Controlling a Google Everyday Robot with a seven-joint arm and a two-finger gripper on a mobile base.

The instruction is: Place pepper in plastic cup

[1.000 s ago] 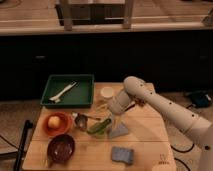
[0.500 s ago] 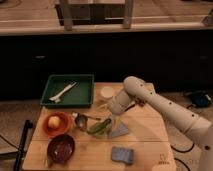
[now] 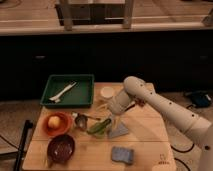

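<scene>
Camera view: end effector (image 3: 108, 120), grip state unclear, touches pepper (image 3: 99, 126).

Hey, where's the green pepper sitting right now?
The pepper lies near the table's middle, just right of the small metal cup and below the plastic cup. The hand is right above it.

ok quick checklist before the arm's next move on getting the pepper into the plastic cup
1. Pepper located, lying on the table: ok.
2. Plastic cup upright, mouth unobstructed: ok.
3. Pepper already in cup: not ok.
4. Gripper close to pepper, just right of it: ok.
5. Grip on pepper secured: cannot tell.
6. Metal cup beside the pepper, possibly in the way: cannot tell.
</scene>
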